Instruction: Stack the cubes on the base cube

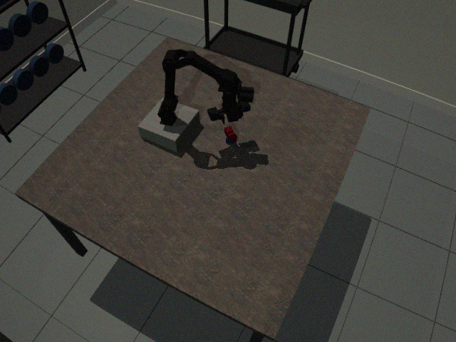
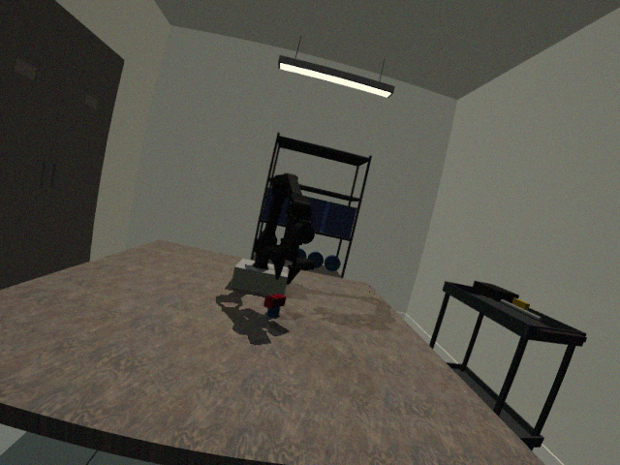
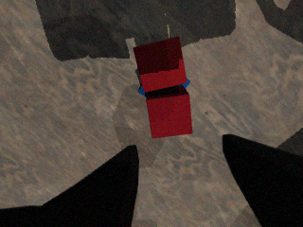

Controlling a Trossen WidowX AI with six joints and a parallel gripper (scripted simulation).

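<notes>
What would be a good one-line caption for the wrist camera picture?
Open gripper hovers above two red cubes sitting on a blue base cube, holding nothing.

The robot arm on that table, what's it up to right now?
The arm's gripper hangs open above the stack, holding nothing. Two red cubes sit on the blue base cube, with a narrow dark gap between them. The jaws stand apart from the cubes, so both appear placed and the stack stands on the table on its own.
</notes>
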